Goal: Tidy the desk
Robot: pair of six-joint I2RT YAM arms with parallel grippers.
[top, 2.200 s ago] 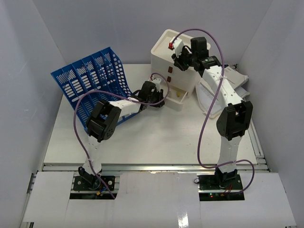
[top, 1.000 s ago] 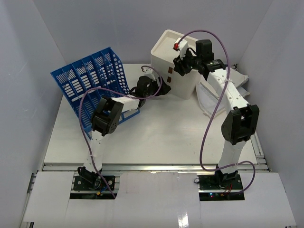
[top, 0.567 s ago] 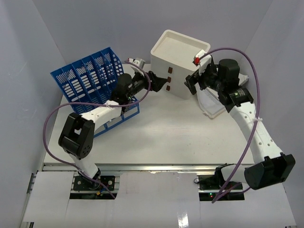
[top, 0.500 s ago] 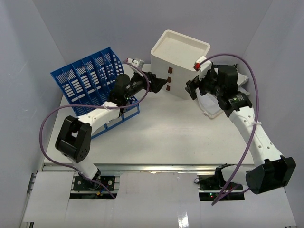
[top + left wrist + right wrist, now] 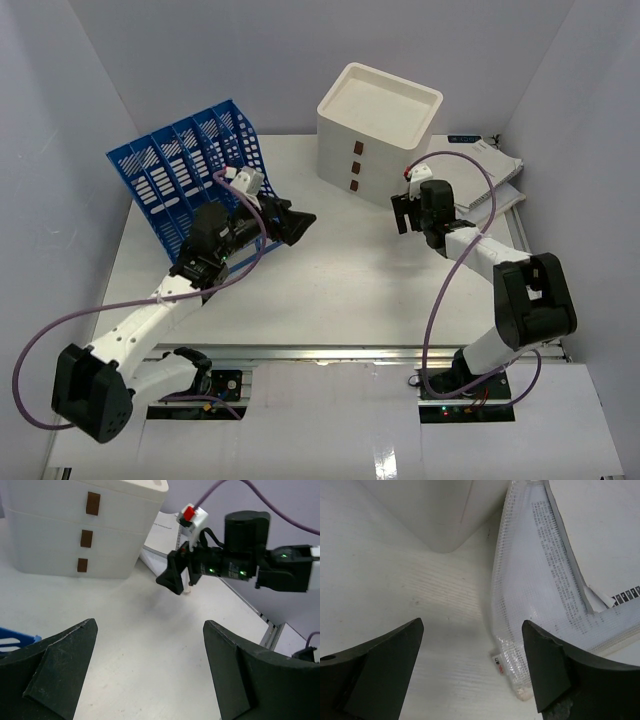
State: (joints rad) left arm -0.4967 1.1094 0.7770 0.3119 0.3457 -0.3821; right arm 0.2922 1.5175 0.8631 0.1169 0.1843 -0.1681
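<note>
**Tabletop (image 5: pixel 330 290), both end effectors wide and empty**

The white tabletop fills the floor of the scene, with its silver rail running along the near edge just beyond the two arm bases. A blue file rack (image 5: pixel 190 165) stands at the far left, leaning back. A cream three-drawer box (image 5: pixel 375 125) sits at the far centre, its three brown-handled drawers flush with its front. Papers and a spiral notebook (image 5: pixel 490 185) lie to the right of the box.

The left end effector (image 5: pixel 290 225) hangs above the tabletop just beside the near right corner of the rack. It points right and its fingers are spread wide with nothing between them. The right end effector (image 5: pixel 402 212) is low near the right corner of the box, also spread wide and empty. Its wrist view looks down on bare tabletop and the edge of a white mesh pouch (image 5: pixel 530 590) holding printed sheets. The two end effectors face each other, well apart.
</note>
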